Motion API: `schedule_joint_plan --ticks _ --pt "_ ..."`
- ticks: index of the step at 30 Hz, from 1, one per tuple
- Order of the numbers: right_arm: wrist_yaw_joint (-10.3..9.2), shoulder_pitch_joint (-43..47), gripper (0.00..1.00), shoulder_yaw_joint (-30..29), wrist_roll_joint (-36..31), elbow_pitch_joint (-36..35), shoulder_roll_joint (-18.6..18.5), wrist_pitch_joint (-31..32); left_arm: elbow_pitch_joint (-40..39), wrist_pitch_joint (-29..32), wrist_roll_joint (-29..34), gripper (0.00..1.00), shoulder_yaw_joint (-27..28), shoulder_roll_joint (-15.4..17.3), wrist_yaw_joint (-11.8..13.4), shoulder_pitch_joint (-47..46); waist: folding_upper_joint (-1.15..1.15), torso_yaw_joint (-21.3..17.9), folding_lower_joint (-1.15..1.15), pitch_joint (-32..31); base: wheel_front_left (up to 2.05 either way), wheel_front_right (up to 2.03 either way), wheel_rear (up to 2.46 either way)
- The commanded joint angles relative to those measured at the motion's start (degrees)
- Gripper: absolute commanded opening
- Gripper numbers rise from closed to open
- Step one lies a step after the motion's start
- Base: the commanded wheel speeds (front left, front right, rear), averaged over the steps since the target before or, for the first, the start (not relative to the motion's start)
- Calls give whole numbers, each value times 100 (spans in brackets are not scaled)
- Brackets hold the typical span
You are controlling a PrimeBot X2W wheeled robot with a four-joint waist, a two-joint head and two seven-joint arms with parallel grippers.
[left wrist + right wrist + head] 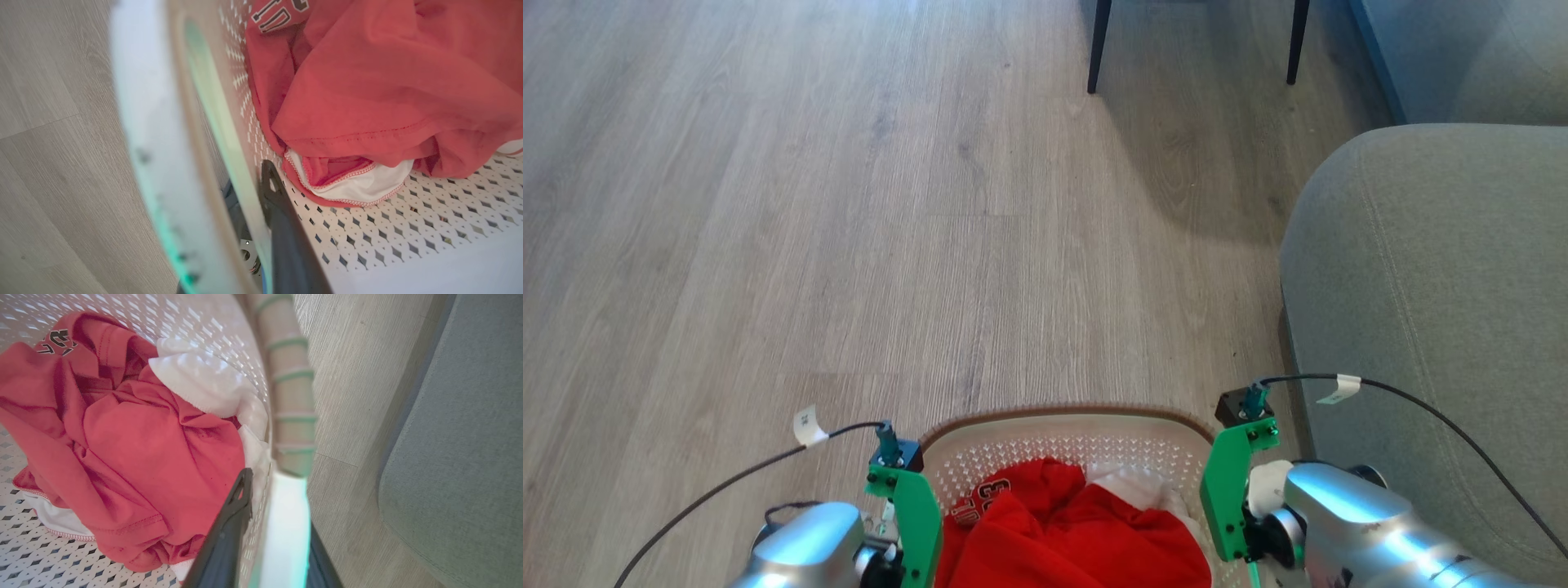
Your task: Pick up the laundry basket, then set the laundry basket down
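Laundry basket (pixel 1045 447) sits at the bottom centre of the head view, between both wrists, over the wood floor (pixel 849 204). Can't tell from these views whether its base touches the floor.

Left end effector (pixel 250 192): nearly closed, straddling the basket's left side. One dark finger (pixel 286 237) lies inside against the perforated wall, the other outside behind the rim. It's clamped on that wall.

Right end effector (pixel 280 514): same on the right side. Inner finger (pixel 229 531) is inside by the wall, the outer one is mostly hidden behind the white handle. Narrow gap, gripping the side.

Contents: a red garment (pixel 1094 531) with lettering bunched in the middle, and white fabric (pixel 196 379) tucked toward the right wall.

Grey sofa (pixel 1437 286) is just beside the basket's right side. Two dark chair legs (pixel 1098 49) stand well apart from it, farther out on the floor.
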Motion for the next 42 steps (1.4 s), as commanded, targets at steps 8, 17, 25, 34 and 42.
schedule_joint_plan --ticks 8,17,25,34,42 --pt "91 -155 0 83 -114 -236 57 2 -2 -66 67 0 1 21 -38 -258 0 -11 0 12 0 0 0" --pt "91 -154 0 84 -114 -231 45 19 18 -72 9 0 0 3 -38 -250 0 -26 0 3 0 0 0" --pt "91 -157 0 84 -113 -225 53 23 20 -75 1 0 -1 15 -38 -252 0 -39 0 -10 0 0 0" --pt "91 -169 0 84 -98 -220 51 26 -7 -46 -29 0 -2 22 -38 -265 0 -28 0 -5 0 0 0" --pt "91 -172 0 84 -82 -214 67 25 -6 -38 -23 0 -3 34 -38 -249 0 -26 0 -1 0 0 0"
